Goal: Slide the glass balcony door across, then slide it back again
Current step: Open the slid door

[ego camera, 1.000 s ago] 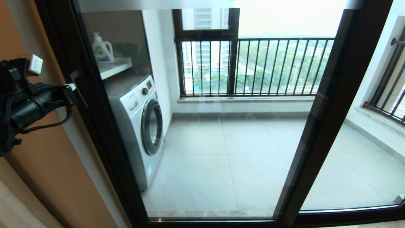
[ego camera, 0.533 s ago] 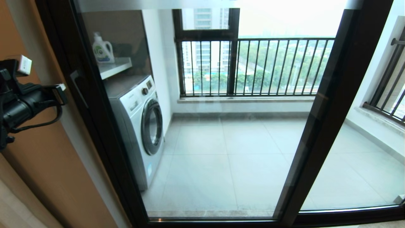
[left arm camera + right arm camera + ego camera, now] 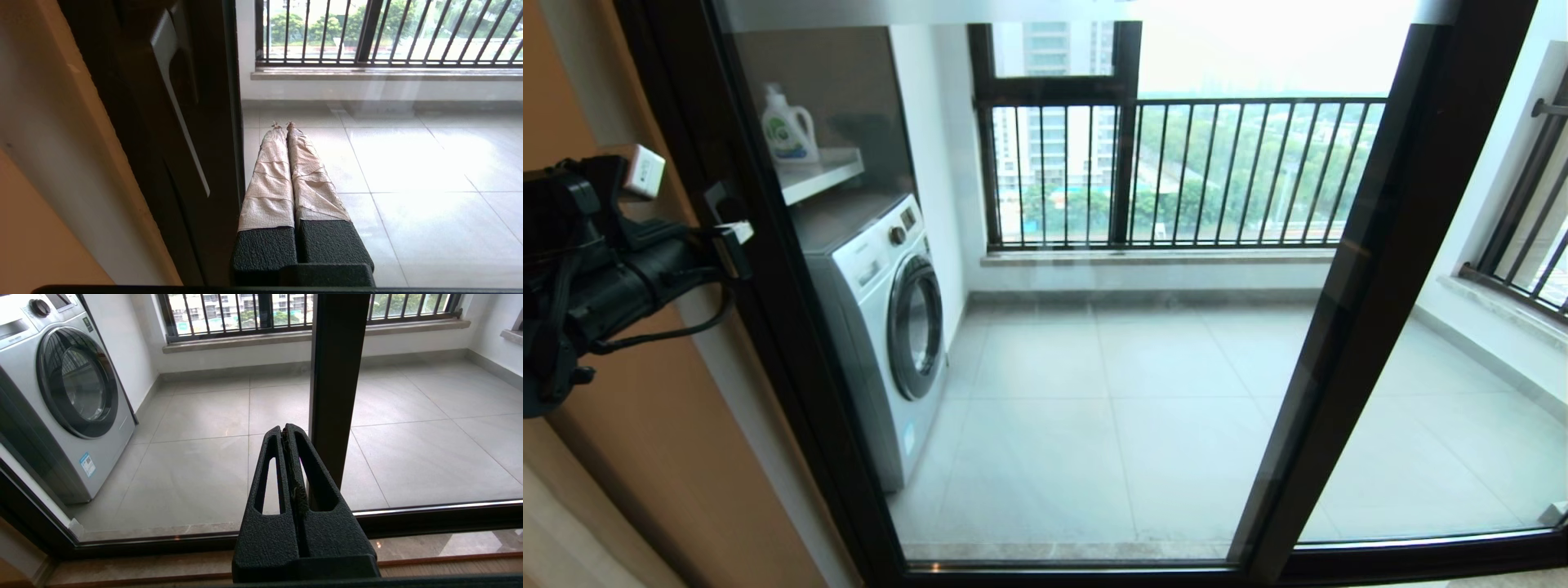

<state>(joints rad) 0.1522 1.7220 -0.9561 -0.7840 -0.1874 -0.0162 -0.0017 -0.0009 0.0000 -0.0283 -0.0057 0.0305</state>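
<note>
The glass balcony door (image 3: 1094, 392) is a tall clear panel in a dark frame, and its left stile (image 3: 768, 327) stands against the wall jamb. A narrow vertical handle (image 3: 719, 204) (image 3: 179, 106) sits on that stile. My left gripper (image 3: 738, 235) (image 3: 284, 124) is shut with nothing in it. Its tape-wrapped fingers (image 3: 269, 171) lie just past the stile's inner edge in front of the glass, beside the handle. Lower down, my right gripper (image 3: 286, 428) is shut and empty, pointing at the door's right stile (image 3: 335, 384); the head view does not show it.
An orange-brown wall (image 3: 645, 425) borders the door on the left. Behind the glass are a washing machine (image 3: 882, 327), a shelf with a detergent bottle (image 3: 788, 126), a tiled balcony floor and a black-barred railing window (image 3: 1217, 171). A second dark-framed glass panel (image 3: 1445, 425) stands on the right.
My left gripper drew back to the left away from the door, then swung right again; it now reaches the handle stile. The door has not moved.
</note>
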